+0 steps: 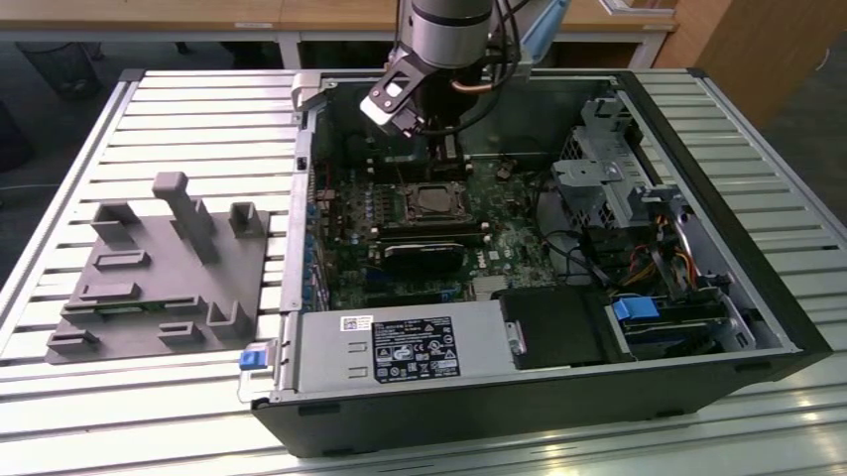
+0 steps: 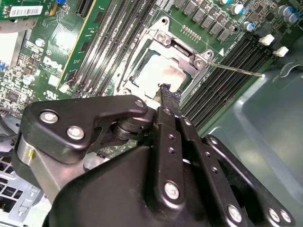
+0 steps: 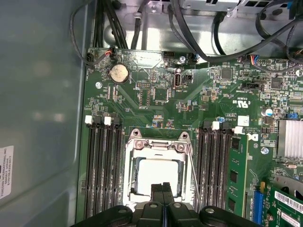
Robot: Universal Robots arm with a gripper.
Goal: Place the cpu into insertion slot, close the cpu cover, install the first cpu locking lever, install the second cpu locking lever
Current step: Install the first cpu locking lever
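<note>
The tool (image 3: 163, 188), its fingers pressed together on nothing, is poised over the cpu (image 3: 157, 174). The cpu lies in the insertion slot (image 1: 408, 201), mid-frame in the exterior view, framed by the cpu cover (image 3: 158, 145). The chip looks light, rigid and fragile, best held by its edges.

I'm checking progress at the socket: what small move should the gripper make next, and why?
Probably shift toward the locking lever, which sticks out sideways, seemingly unlatched. The cpu already lies under the lowered cpu cover, and the shut gripper hovers at the cover's edge.
</note>
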